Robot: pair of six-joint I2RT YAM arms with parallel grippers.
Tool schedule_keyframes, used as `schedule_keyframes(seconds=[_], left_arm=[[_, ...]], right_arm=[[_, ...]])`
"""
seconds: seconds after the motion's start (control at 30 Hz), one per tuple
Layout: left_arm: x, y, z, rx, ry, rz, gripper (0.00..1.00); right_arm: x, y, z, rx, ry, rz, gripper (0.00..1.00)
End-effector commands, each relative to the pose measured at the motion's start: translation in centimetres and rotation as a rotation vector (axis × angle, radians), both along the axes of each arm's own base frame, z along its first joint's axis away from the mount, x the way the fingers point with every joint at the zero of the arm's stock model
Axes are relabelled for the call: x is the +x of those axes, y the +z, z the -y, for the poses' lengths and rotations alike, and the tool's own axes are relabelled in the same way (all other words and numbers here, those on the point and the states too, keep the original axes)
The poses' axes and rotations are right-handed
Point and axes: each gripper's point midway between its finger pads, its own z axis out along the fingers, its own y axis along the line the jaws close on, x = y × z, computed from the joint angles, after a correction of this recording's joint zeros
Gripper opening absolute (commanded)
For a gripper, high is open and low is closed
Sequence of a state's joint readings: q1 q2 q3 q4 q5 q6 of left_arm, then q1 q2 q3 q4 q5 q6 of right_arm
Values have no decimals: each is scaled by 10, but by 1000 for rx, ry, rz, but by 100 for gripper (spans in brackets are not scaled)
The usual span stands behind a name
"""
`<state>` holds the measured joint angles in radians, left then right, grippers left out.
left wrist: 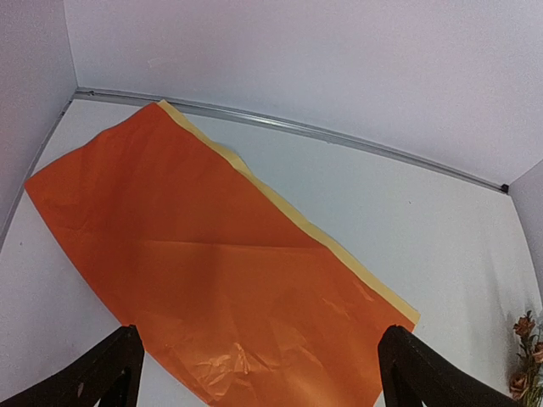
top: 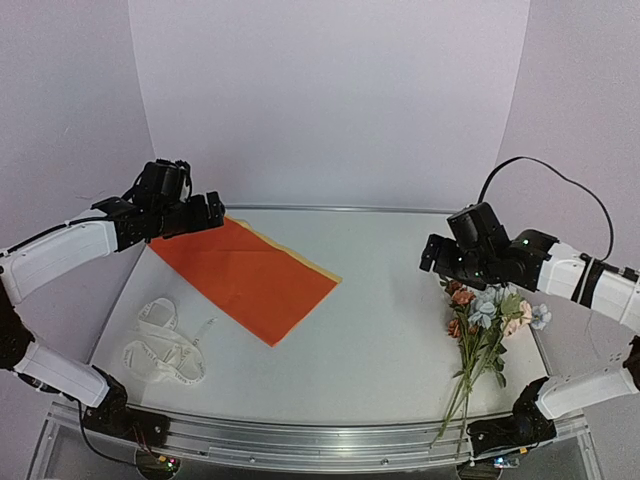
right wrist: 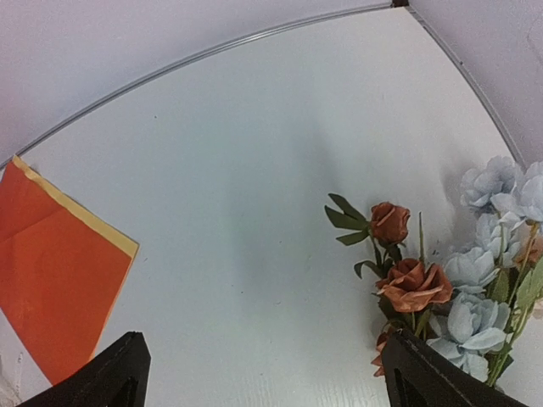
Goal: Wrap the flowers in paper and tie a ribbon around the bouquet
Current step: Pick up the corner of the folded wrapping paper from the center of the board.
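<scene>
Left gripper (left wrist: 260,335): jaws wide apart, empty, hanging over the left end of the paper (top: 245,275). Right gripper (right wrist: 265,337): also wide apart, empty, above the flower heads.

Paper lies flat on the table (top: 390,300) at left, orange face up, with a yellow strip showing along its far edge. Flowers (top: 490,310) lie well apart from it at right, heads toward the back and stems running to the near edge by the right arm's base. Ribbon (top: 165,345) is a loose heap near left, just beside the paper, not on it.

My read: nothing is wrapped yet, and the first job is getting the flowers onto the paper.

How I'd do it:
- right grips low on the stems, not the blooms, since heads would crush or splay
- catch all the stems in one pinch; they fan out a bit
- lay them diagonally, heads past a paper edge
- left pins the paper, as a thin sheet will likely slide
</scene>
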<state>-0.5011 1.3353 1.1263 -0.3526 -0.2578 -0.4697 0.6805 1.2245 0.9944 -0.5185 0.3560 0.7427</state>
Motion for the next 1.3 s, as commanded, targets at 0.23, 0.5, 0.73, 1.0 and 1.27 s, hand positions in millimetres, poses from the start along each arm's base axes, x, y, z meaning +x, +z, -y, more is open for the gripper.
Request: schedule_keyframes(seconds=[0.23, 0.5, 0.73, 1.0, 1.27], left_arm=[[6, -48, -3, -207, -79, -133, 100], [11, -94, 1, -251, -98, -235, 100], [12, -135, 12, -309, -111, -324, 100], [5, -177, 24, -339, -149, -431, 100], [-4, -211, 38, -317, -150, -524, 100]], right_arm=[[-34, -44, -81, 268, 59, -180, 98], [-54, -64, -148, 408, 125, -262, 93], [-69, -92, -211, 580, 193, -384, 89], [-72, -121, -270, 758, 249, -494, 74], [-52, -137, -285, 739, 254, -480, 73]])
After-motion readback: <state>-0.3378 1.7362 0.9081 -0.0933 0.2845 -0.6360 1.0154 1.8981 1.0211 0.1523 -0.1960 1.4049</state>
